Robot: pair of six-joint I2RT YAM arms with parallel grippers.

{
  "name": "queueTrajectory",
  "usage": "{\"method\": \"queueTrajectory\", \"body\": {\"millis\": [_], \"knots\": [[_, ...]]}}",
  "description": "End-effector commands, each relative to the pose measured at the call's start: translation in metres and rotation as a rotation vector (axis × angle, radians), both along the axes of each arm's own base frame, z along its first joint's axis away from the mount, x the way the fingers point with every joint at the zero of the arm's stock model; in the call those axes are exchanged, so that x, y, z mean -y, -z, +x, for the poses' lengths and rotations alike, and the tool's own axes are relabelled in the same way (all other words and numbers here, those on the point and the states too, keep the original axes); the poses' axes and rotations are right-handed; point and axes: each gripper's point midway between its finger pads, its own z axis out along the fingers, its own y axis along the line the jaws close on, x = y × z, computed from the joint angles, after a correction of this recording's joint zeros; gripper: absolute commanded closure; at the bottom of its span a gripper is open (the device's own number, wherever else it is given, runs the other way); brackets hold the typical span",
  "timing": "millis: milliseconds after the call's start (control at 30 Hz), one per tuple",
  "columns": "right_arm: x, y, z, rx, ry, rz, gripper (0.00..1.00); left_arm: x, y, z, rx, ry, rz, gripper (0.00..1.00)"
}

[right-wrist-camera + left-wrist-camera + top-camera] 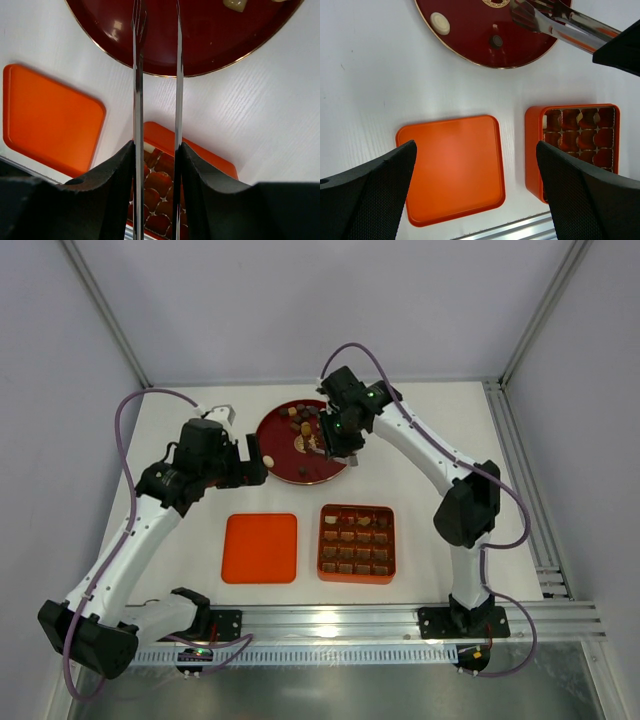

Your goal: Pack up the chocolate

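Now tweezers (pixel 565 27) are clamped in the right gripper (pixel 156 150) above the plate (pixel 210 45), left gripper (pixel 475 150) agape; chocolate (pixel 440 23) pinched askew could be flicked off.

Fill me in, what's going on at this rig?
The right arm has its jaws shut on the tweezers, with the tips over the plate, where loose chocolate sits. The left arm hangs beside the plate, jaws open and empty. The box looks partly filled. Its lid lies flat beside it.
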Motion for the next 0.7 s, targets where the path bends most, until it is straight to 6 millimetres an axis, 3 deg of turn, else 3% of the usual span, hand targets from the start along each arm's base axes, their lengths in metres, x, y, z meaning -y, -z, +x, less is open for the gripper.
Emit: {"method": "queueTrajectory", "body": {"millis": [0,300,667], "knots": [[-0.019,-0.018,0.006,0.062,-0.050,0.033,0.57,-0.002,-0.014,0.004,0.036,-0.002,0.009,0.00],[-0.017,0.002,0.043,0.111,0.004,-0.058,0.57,-0.005,-0.016,0.003,0.036,-0.004,0.025,0.00],[-0.023,0.018,0.062,0.103,-0.001,-0.046,0.54,-0.009,-0.019,0.001,0.042,-0.009,0.038,0.00]]}}
